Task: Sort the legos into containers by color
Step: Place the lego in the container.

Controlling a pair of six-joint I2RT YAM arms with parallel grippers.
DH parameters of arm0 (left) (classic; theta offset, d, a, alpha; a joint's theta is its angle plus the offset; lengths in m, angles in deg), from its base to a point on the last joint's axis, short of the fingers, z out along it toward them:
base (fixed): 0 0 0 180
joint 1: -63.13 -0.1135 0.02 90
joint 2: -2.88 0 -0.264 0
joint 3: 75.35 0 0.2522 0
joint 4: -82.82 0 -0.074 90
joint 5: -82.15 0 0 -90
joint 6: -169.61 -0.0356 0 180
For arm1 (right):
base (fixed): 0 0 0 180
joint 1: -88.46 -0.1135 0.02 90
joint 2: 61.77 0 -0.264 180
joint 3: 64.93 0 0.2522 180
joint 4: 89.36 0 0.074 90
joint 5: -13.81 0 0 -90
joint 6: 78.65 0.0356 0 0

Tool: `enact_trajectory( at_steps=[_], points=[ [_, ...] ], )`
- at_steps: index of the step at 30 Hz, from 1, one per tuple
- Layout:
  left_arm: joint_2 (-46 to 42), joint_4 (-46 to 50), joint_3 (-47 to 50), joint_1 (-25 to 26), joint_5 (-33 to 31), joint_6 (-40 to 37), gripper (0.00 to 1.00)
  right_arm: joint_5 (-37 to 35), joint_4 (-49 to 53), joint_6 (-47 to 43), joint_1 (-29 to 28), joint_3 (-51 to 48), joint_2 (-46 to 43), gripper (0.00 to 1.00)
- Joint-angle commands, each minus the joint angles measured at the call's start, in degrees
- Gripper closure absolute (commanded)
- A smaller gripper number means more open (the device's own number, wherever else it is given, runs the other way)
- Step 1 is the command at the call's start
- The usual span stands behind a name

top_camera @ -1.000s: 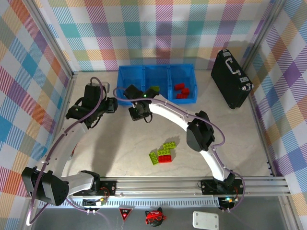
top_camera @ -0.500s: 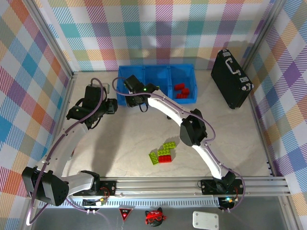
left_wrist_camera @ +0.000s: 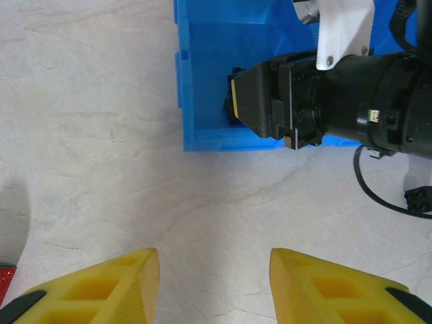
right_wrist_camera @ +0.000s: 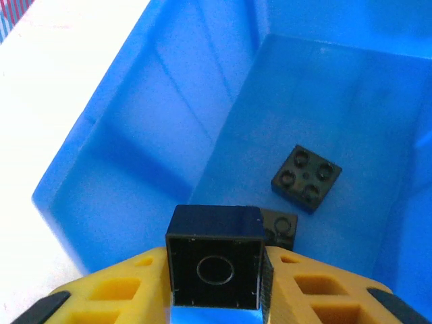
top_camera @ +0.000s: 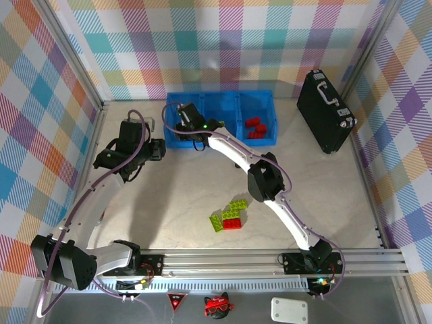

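Plaid walls enclose a pale marbled table (top_camera: 135, 223). From above, the bins (top_camera: 223, 96) lie with their long axis left to right by the back wall, a black case (top_camera: 325, 111) to their right. Red bricks (top_camera: 256, 127) sit in the right compartment, and green and red loose bricks (top_camera: 229, 216) lie mid-table. The right gripper (top_camera: 183, 120) hangs over the left compartment, with the left gripper (top_camera: 156, 149) just outside it.

The left wrist view adds that the left jaws stand apart over bare table, holding nothing.

The right wrist view reveals the contents: a square black brick (right_wrist_camera: 216, 266) pinched between yellow fingers (right_wrist_camera: 115, 297), hollow underside toward the camera, above two black bricks (right_wrist_camera: 307, 177) lying on the compartment floor
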Motion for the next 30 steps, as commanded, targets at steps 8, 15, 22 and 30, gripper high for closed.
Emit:
enact_trajectory(
  at_steps=[8,15,22,30],
  points=[
    [-0.2,-1.5,1.1,-0.3,1.4,1.0,0.52,1.9,-5.0,0.9,0.4,3.4,3.4,0.56],
    [0.3,-2.0,1.2,-0.3,2.1,1.2,0.51,3.0,-2.8,-0.9,0.4,3.4,0.5,0.49],
    [1.3,-2.2,1.3,-0.3,2.6,1.0,0.51,4.5,3.7,-2.7,-0.1,1.3,-5.2,0.48],
    [2.2,-1.9,1.4,-0.3,1.2,-0.1,0.51,5.7,8.6,-3.7,-0.4,-13.1,-17.4,0.47]
  ],
)
